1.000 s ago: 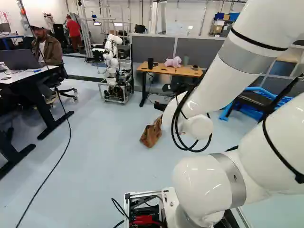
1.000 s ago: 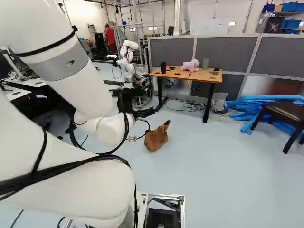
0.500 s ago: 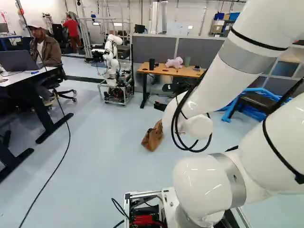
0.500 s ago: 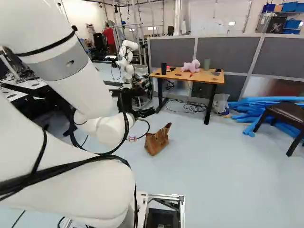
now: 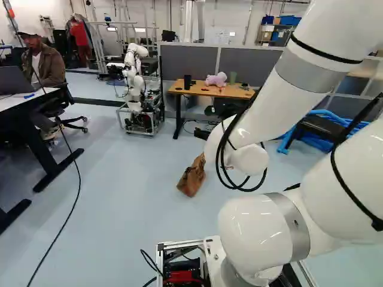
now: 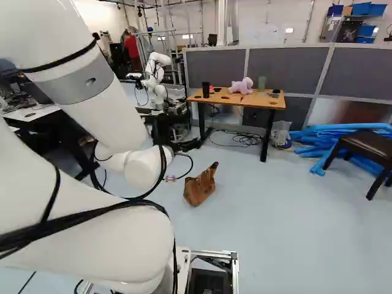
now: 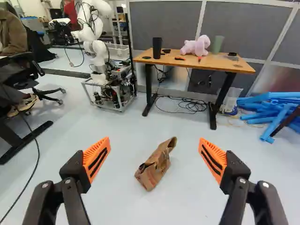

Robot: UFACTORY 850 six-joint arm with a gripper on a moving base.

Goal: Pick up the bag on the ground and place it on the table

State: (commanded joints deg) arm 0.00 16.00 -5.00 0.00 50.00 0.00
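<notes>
Claw (image 7: 154, 139) spread wide, gripping nothing. Brown bag (image 7: 153, 168) on floor (image 7: 197, 197), out ahead, short of table (image 7: 213, 64) near edge; long axis slants away toward table, sides probably best for pinching.

Pale floor (image 7: 140, 206): a creased brown paper bag (image 7: 157, 164) is being supported, well apart from the wooden-topped table (image 7: 225, 66). Under that table, loops of black cable (image 7: 190, 105) are being held by the floor; near one leg a plastic bag (image 7: 229, 103) is being borne, blue tubes (image 7: 269, 108) and a dark chair (image 6: 367, 145) beyond. Near the opposite end, another robot (image 7: 97, 49) is being carried on a framed base. On the tabletop, a dark cup (image 7: 156, 48), a pink plush toy (image 7: 197, 46), a green cup (image 7: 218, 43) just beside it and small dark items are being borne.
</notes>
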